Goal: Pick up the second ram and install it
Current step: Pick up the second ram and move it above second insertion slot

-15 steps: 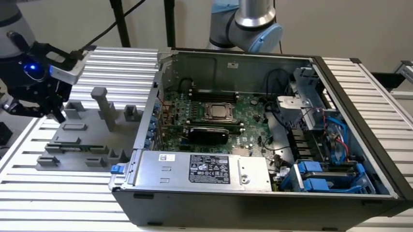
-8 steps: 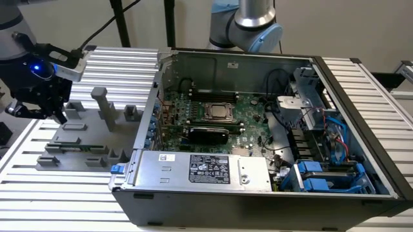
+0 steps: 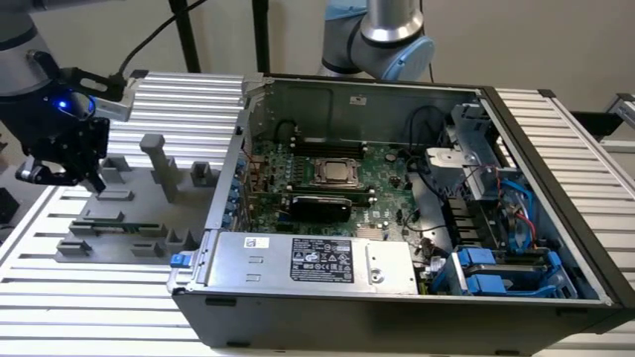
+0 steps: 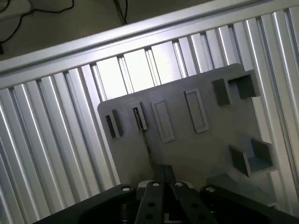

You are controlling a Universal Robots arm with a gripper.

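Note:
The second ram (image 3: 112,222) is a slim green stick lying in a slot of the grey fixture plate (image 3: 149,216) on the exterior view's left. My gripper (image 3: 62,178) hangs above the far left end of that plate, a short way off the ram and not touching it. In the wrist view my gripper (image 4: 163,173) looks shut with nothing between the fingers. Beyond it lies the fixture plate (image 4: 187,149), where a thin dark strip (image 4: 147,149) runs from one slot toward the fingers. The green motherboard (image 3: 382,167) sits inside the open computer case (image 3: 397,305).
Grey blocks and a tall grey post (image 3: 159,167) stand up from the fixture plate. The case's left wall (image 3: 238,163) rises between fixture and motherboard. A silver power supply (image 3: 297,260) fills the near part of the case. Cables and blue drive bays (image 3: 496,271) crowd its right side.

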